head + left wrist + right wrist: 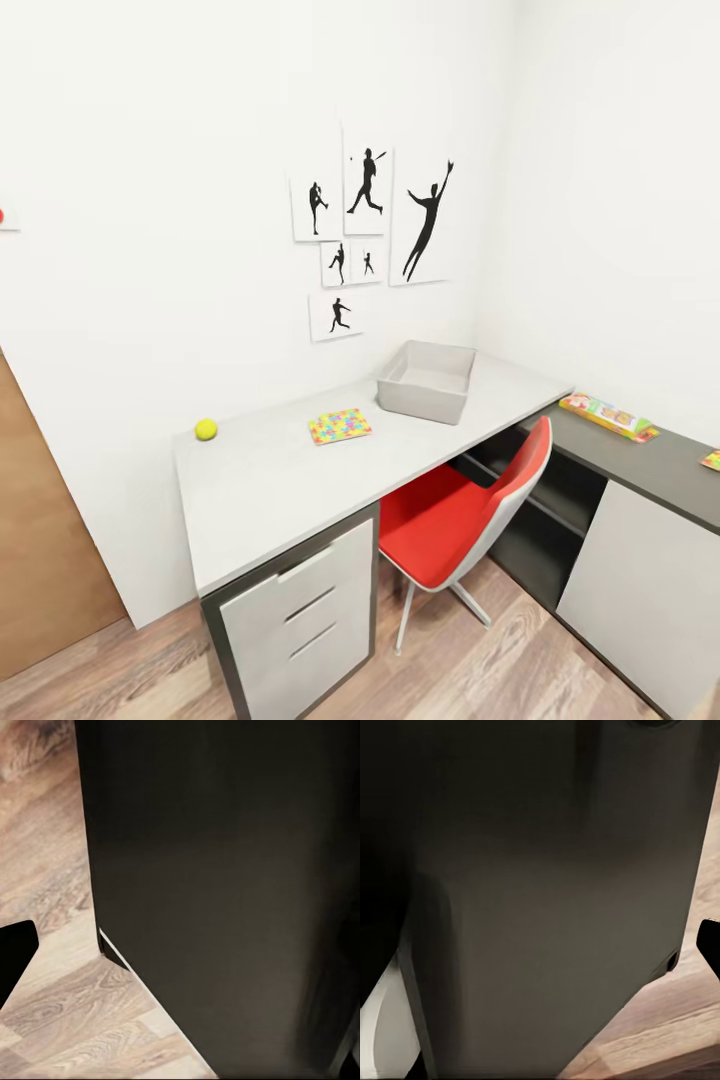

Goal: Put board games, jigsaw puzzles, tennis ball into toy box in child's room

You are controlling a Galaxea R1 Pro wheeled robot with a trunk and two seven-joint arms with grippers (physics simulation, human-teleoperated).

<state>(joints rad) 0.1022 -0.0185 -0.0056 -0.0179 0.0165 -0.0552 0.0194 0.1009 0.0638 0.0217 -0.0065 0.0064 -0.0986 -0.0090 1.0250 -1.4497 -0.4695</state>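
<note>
In the head view the L-shaped table [260, 490] stands against the white wall. The light grey toy box [427, 381] sits at the far end of its light top and looks empty. A yellow-green tennis ball [206, 429] rests near the wall at the left. One multicoloured jigsaw puzzle [340, 425] lies flat mid-desk. On the dark top lies a flat colourful board game [608, 416]. The corner of another multicoloured flat piece [712, 460] shows at the frame's edge. A black fingertip [15, 952] shows in the left wrist view and another fingertip [711, 945] in the right wrist view. The bed is out of view.
A red chair [465, 515] is tucked under the desk between the white drawers [300, 615] and the white cabinet panel [645, 590]. Black silhouette prints [370, 225] hang above. A wooden door [40, 540] stands at the left. Both wrist views face a dark panel [225, 885] above wood-plank floor [67, 1012].
</note>
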